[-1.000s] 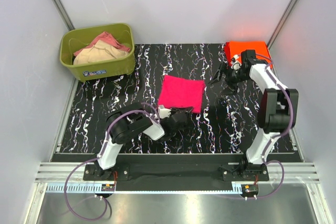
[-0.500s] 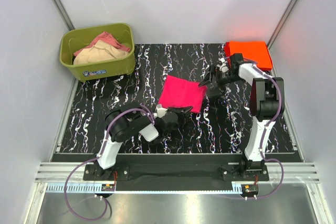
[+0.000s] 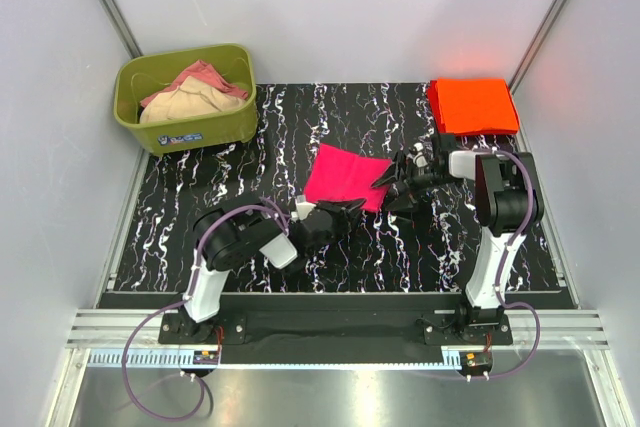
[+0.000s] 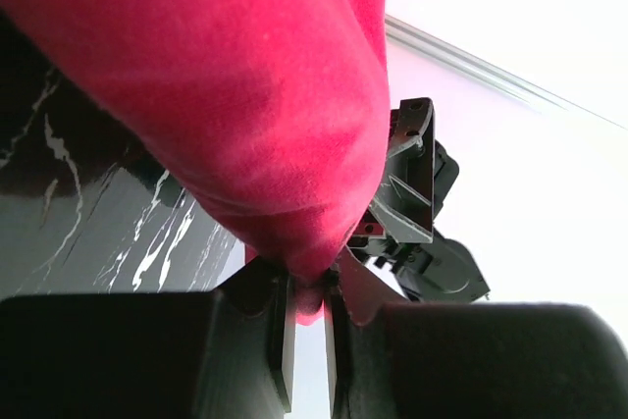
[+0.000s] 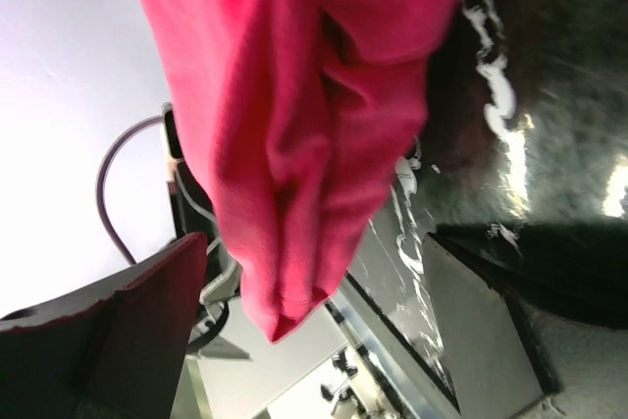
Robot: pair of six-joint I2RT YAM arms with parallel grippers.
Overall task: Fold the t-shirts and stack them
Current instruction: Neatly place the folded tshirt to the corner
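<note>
A folded hot pink t-shirt (image 3: pixel 345 175) lies mid-table on the black marbled mat. My left gripper (image 3: pixel 343 211) is at its near edge, shut on a fold of the pink cloth (image 4: pixel 310 293), which bulges out above the jaws. My right gripper (image 3: pixel 386 179) is at the shirt's right corner, open, with that corner of the pink t-shirt (image 5: pixel 294 174) hanging between its spread fingers (image 5: pixel 137 321) and touching neither. The folded orange-red t-shirt (image 3: pixel 472 105) lies flat at the back right corner.
An olive-green tub (image 3: pixel 190 131) stands at the back left, holding beige and dusty-pink cloths (image 3: pixel 195 92). White walls close in the table on three sides. Both arm bases sit on the rail at the near edge.
My right gripper swung left from beside the orange-red t-shirt to the pink t-shirt's right corner. My left gripper closed on the pink t-shirt's near edge, and the shirt shifted and tilted slightly.
</note>
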